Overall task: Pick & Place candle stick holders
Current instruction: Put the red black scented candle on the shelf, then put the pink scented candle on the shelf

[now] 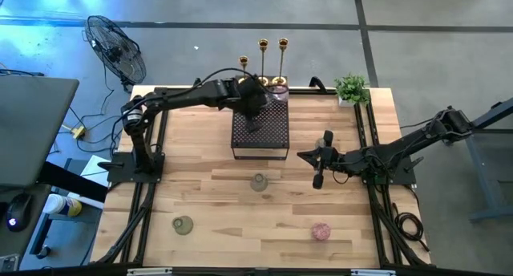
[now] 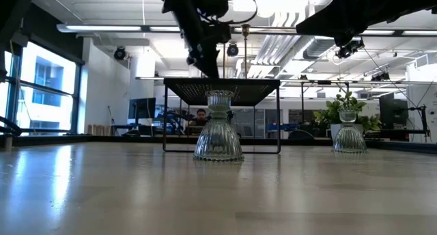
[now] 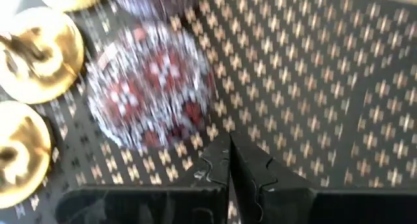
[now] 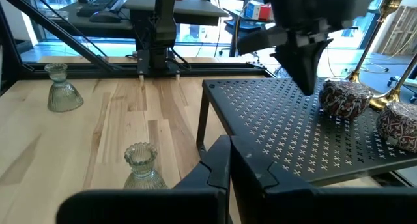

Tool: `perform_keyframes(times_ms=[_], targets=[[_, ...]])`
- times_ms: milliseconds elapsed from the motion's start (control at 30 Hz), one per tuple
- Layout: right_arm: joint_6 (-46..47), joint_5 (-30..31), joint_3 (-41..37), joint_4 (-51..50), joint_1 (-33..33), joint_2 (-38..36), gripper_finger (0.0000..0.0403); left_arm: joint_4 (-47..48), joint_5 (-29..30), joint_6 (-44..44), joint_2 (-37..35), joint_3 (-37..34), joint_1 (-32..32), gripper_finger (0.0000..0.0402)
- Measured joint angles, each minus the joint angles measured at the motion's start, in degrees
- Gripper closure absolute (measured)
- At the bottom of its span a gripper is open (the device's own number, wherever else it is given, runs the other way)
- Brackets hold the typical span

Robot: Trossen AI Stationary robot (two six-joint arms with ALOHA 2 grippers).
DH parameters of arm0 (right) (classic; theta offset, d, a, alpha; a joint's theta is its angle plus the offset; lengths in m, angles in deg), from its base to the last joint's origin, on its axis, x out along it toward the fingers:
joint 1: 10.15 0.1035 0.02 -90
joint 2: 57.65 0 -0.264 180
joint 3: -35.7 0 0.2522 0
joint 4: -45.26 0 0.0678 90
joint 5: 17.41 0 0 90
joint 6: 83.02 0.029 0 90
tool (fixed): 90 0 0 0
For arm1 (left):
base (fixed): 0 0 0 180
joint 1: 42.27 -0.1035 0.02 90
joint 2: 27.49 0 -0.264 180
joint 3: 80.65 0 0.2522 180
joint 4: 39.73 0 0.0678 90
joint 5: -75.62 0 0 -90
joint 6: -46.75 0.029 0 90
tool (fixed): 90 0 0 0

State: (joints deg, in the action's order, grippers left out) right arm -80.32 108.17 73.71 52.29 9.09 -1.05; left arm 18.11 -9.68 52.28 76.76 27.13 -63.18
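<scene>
**Left arm over the mesh stand, fingers pressed together**

Wooden table (image 1: 240, 220) fills the high view, with a grey floor around it and a floor fan (image 1: 117, 50) off at 10 o'clock. Up at 12 o'clock on the table sits the black mesh stand (image 1: 260, 133), and the left gripper (image 3: 229, 160) is right over it, fingers (image 3: 215, 168) pressed flat together with nothing between them. Just ahead of those fingertips on the mesh is a dark pink patterned glass cup (image 3: 151, 94), close but not gripped. A second pink cup (image 4: 399, 124) sits beside it on the stand, seen from the right wrist camera.

Three gold candlesticks (image 1: 263, 61) stand at the stand's far edge, their round bases (image 3: 36, 49) resting on the mesh next to the cup.

Out on the open wood, a pale green glass cup (image 1: 258, 182) sits at the centre, just toward 6 o'clock from the stand. Another pale green cup (image 1: 183, 225) is down at 7 o'clock, and a pink one (image 1: 321, 231) at 5 o'clock. All three stand well apart from one another.

Over at 3 o'clock the right gripper (image 1: 318, 168) waits above the table, fingers also closed and holding nothing. A small potted plant (image 1: 351, 88) sits in the 1 o'clock corner. Low view catches a person (image 2: 199, 117) far back in the room.
</scene>
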Motion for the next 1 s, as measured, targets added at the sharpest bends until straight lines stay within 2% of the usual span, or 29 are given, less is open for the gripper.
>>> perform_keyframes(times_ms=[200, 567, 767, 900, 1000], targets=[[0.0, 0.0, 0.0, 0.0, 0.0, 0.0, 0.0401, -3.8, 1.2, -1.1, 0.0, 0.0, -0.8, 0.0401], [0.0, 0.0, 0.0, 0.0, 0.0, 0.0, 0.0401, -4.1, 1.8, -1.1, -0.3, 0.0, -1.6, 0.0401], [0.3, 0.0, 0.0, -0.5, 0.0, 0.0, 0.0400, 0.7, 5.4, -1.2, -5.1, -0.6, 3.6, 0.0401], [3.8, -1.4, 0.0, -0.6, -0.7, 0.0, 0.0402, -10.4, 5.6, 0.3, -12.0, -9.1, 9.0, 0.0401], [5.8, -4.8, 0.0, -1.0, -1.9, 0.0, 0.0402, -20.7, 4.9, 0.7, -18.7, -19.8, 12.0, 0.0401]])
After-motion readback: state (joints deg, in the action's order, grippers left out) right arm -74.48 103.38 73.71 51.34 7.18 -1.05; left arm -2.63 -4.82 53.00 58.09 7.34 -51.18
